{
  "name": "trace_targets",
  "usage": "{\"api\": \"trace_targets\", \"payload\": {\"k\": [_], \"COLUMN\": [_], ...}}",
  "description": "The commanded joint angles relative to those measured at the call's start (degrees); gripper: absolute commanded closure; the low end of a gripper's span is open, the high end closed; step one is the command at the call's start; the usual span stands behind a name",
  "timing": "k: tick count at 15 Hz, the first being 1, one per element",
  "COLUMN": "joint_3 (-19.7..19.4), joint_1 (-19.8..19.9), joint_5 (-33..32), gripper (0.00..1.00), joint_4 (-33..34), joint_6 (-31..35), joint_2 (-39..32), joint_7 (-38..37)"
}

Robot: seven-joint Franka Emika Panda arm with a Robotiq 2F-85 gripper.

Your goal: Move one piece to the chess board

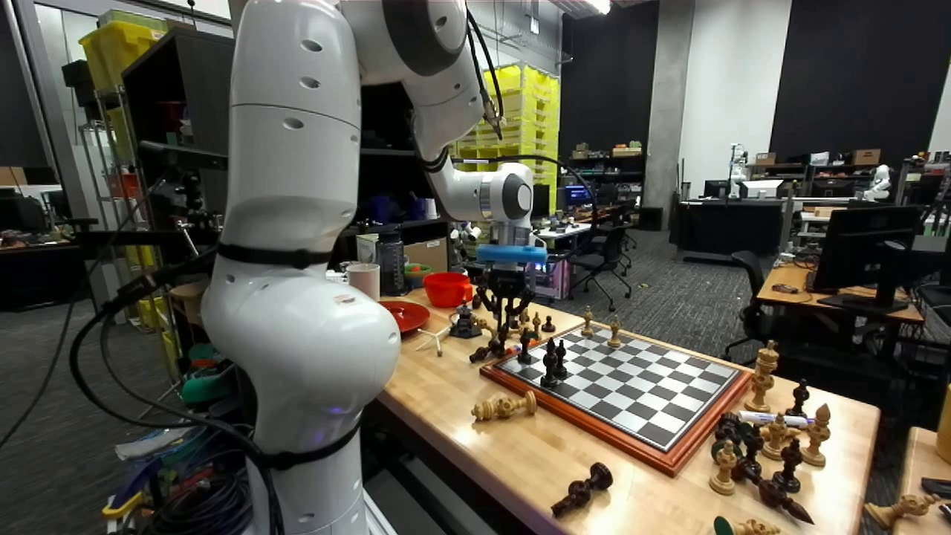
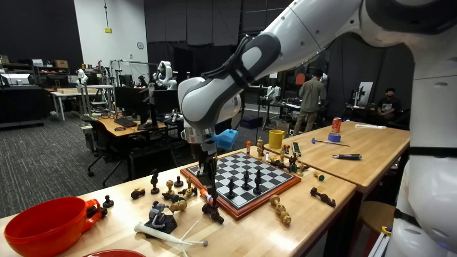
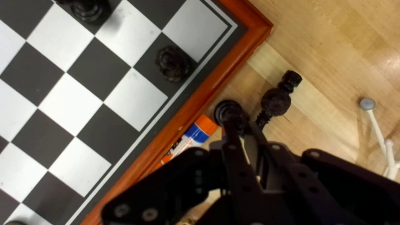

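Not done yet, I'd say. My gripper [image 3: 241, 125] hangs low just outside one edge of the board [image 1: 646, 379], jaws drawn in near each other at a dark piece [image 3: 230, 113]. Can't tell if they're actually clamped on it, too much is hidden. Another dark piece [image 3: 276, 101] lies just beside, and a glue stick [image 3: 187, 140] runs along the same edge.

The board's on the table [image 2: 264, 235] with at least five pieces on it: three dark ones [image 2: 257, 182] near one corner, two light ones [image 1: 614, 331] near the next. If mine's the one that counts, what's left is lift, over the edge, set down, let go.

Containers: red bowl [image 2: 46, 228] near the table's edge, I only make out its inner wall. Yellow mug [image 2: 276, 138] at the second table's [image 2: 378, 142] corner, can't see in. Same with the white cup [image 1: 364, 282].
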State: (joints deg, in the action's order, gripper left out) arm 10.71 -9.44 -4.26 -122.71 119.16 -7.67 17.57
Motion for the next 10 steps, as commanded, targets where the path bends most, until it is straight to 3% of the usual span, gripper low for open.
{"api": "trace_targets", "payload": {"k": [1,9,10], "joint_3": [0.72,-1.33,-0.73], "joint_1": [-0.52,0.77,0.0], "joint_5": [0.02,-6.73,-5.1], "gripper": [0.97,0.97,0.88], "joint_4": [1.03,4.83,5.13], "joint_6": [-2.74,-15.84,-12.92], "joint_2": [3.3,11.83,8.59], "joint_7": [0.89,0.49,-0.06]}}
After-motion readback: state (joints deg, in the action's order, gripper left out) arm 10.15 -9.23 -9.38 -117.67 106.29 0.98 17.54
